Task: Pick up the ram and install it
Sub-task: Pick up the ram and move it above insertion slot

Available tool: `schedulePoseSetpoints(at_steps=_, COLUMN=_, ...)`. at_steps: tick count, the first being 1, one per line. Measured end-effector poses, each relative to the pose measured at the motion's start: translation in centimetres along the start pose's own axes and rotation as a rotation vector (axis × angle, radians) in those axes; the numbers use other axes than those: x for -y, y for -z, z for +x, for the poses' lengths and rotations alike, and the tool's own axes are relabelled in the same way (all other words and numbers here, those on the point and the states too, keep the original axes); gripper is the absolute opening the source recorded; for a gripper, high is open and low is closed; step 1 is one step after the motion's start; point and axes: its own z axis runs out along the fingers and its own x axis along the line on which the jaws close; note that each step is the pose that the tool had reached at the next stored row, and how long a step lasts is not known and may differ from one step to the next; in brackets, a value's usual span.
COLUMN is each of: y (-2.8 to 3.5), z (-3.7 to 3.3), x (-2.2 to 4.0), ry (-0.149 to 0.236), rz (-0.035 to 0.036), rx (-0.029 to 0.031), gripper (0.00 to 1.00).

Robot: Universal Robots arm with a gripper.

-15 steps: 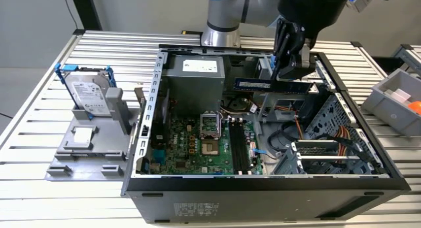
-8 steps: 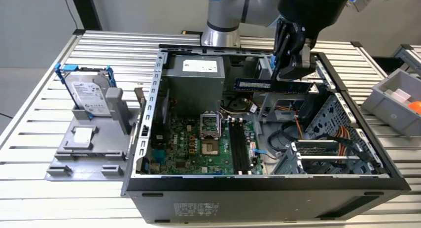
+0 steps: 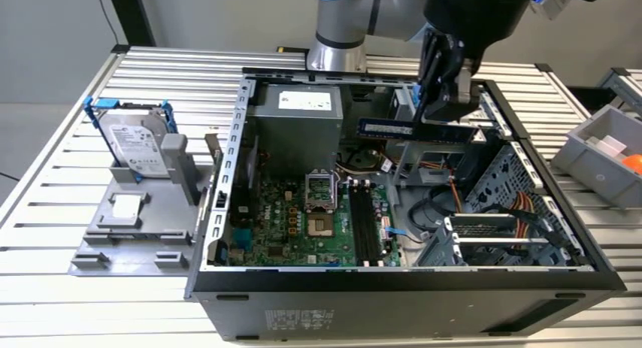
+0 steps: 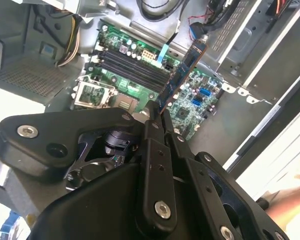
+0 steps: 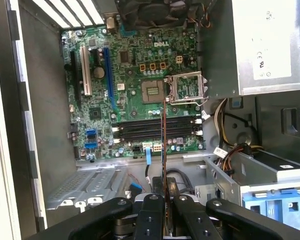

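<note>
1 ram hangs level above the open computer case, pinched by the gripper, whose 2 fingers are pressed onto its flat faces near the middle of its length. One end sticks out free toward the power supply. In both wrist views the stick runs edge-on out from between the fingertips, a thin blue blade set crosswise to the dark memory slots on the green motherboard, well apart from them and not yet seated. By its look it is light and stiff but fragile. It is a thin board with small chips and a contact edge that is best left untouched, so the flat faces or short ends seem the safest places to hold. Gripped near its middle as it is, it could still twist or slip under sideways pressure. The case serves as the main container, holding the motherboard, the power supply, bundles of cables and a metal drive cage. At the exterior view's left, a hard drive with blue rails stands upright in a grey holder. At the exterior view's right, a grey bin contains something orange and something white, both too small to identify.
</note>
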Motion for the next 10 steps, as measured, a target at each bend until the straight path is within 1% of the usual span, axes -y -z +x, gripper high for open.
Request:
schedulePoseSetpoints(at_steps=2, y=0.00, z=0.00, x=0.00, ry=-0.019, rz=-0.0001, rx=0.0000, gripper=0.00)
schedulePoseSetpoints(at_steps=8, y=0.00, z=0.00, x=0.00, ry=-0.022, rz=-0.0001, rx=0.0000, gripper=0.00)
schedulePoseSetpoints(at_steps=10, y=0.00, z=0.00, x=0.00, ry=-0.029, rz=-0.0001, rx=0.0001, gripper=0.00)
